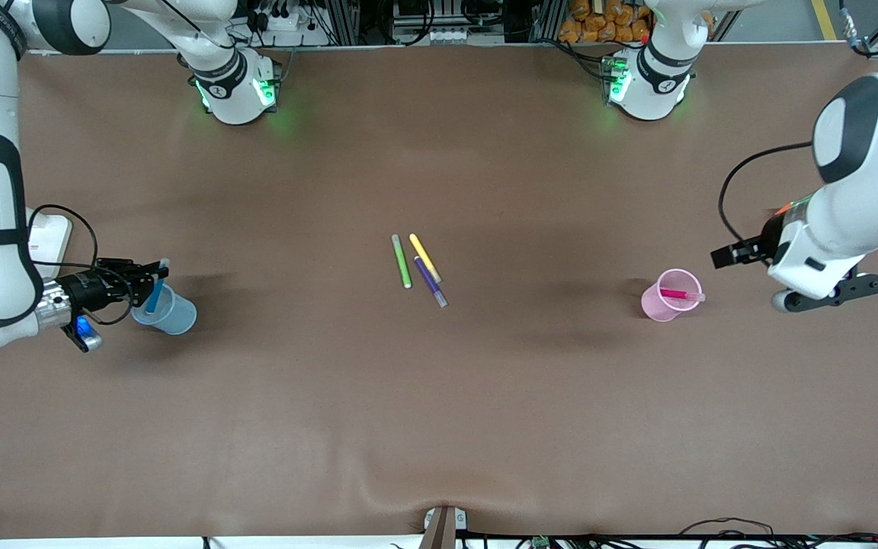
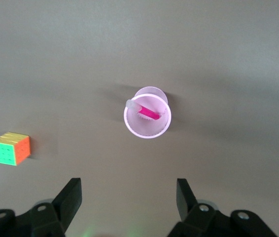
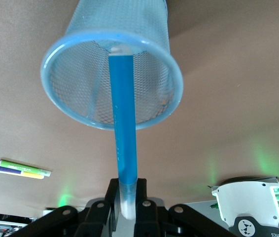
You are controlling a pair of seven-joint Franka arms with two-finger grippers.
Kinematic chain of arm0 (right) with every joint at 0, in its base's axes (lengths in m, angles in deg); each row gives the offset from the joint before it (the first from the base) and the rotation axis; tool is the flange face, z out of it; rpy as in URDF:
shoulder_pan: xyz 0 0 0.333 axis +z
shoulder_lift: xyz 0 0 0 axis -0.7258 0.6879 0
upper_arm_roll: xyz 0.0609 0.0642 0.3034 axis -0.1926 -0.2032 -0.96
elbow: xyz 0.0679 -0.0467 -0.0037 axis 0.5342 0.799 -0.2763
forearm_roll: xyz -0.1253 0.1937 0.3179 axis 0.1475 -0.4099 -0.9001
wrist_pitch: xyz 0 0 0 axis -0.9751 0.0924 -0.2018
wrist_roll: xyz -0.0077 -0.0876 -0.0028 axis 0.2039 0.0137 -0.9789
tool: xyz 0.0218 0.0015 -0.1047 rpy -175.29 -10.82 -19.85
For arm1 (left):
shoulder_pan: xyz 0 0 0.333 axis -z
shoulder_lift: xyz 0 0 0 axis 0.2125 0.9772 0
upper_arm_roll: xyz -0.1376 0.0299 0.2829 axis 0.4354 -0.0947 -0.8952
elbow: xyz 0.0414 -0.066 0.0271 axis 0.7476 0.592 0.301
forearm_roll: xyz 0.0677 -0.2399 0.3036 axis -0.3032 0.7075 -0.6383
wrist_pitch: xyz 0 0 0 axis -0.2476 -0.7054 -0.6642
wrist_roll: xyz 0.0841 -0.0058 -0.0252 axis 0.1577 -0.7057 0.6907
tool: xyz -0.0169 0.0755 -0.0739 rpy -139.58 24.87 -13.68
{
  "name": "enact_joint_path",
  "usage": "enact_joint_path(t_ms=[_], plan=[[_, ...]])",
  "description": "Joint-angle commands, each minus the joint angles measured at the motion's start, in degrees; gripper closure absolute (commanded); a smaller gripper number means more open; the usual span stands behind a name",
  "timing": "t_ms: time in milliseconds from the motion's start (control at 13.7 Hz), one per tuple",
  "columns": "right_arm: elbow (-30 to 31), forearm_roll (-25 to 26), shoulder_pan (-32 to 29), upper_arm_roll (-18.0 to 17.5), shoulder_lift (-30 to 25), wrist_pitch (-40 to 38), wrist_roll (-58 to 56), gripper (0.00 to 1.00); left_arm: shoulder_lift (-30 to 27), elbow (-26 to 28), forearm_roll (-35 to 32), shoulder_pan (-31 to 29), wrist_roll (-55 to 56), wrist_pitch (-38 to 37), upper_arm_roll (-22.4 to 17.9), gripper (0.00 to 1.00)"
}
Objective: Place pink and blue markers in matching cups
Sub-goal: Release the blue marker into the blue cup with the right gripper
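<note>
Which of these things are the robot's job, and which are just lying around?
Part of the job:
pink marker, in the pink cup
blue marker, right gripper holds it in the blue cup
left gripper, open, above the pink cup

Just lying about:
green pen
yellow pen
purple pen
puzzle cube

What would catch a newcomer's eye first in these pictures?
Probably the right gripper at the right arm's end of the table, shut on the blue marker whose tip is already inside the blue cup. Next, the pink marker leaning in the pink cup at the left arm's end, with the left gripper open above it. Three spare pens lie mid-table.
</note>
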Motion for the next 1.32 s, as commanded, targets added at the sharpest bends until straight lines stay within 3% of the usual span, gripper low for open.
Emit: enact_joint_path(t_ms=[0, 146, 293, 366, 439, 512, 878, 1244], plan=[[-0.38, -2.17, -1.04, -0.99, 1.23, -0.07, -0.62, 1.00, -4.65, 0.73, 2.19, -1.57, -5.86, -3.08, 0.01, 0.00], [-0.38, -2.89, -1.04, -0.99, 1.84, -0.07, -0.62, 0.95, -6.85, 0.73, 3.24, -1.49, -6.75, -3.70, -0.34, 0.00], [-0.55, -2.80, -1.04, -0.99, 2.02, 0.54, -0.62, 0.77, -7.56, 0.30, 3.42, -1.14, -6.67, -3.70, -0.34, 0.00], [-0.64, -2.71, -1.04, -0.99, 2.11, 0.81, -0.71, 0.51, -7.74, -0.31, 3.95, -1.05, -6.32, -3.88, -0.34, 0.00], [-0.73, -2.62, -0.96, -0.99, 2.11, 1.59, -0.62, 0.15, -8.26, -0.75, 5.34, -1.13, -6.23, -4.23, -0.60, 0.00], [-0.73, -2.62, -0.95, -0.99, 2.02, 1.95, -0.53, 0.02, -9.40, -0.85, 6.23, -1.05, -6.92, -4.23, -1.83, 0.00], [-4.85, -2.53, -1.04, -0.99, 1.67, 1.16, -0.62, 0.00, -14.15, -0.23, 6.24, 3.68, -9.39, -4.23, -8.06, 0.00], [-18.90, -1.92, 0.45, -0.99, 1.14, -5.24, -0.62, 0.00, -14.25, -0.14, 6.24, 4.49, -9.57, -4.49, -9.48, 0.00]])
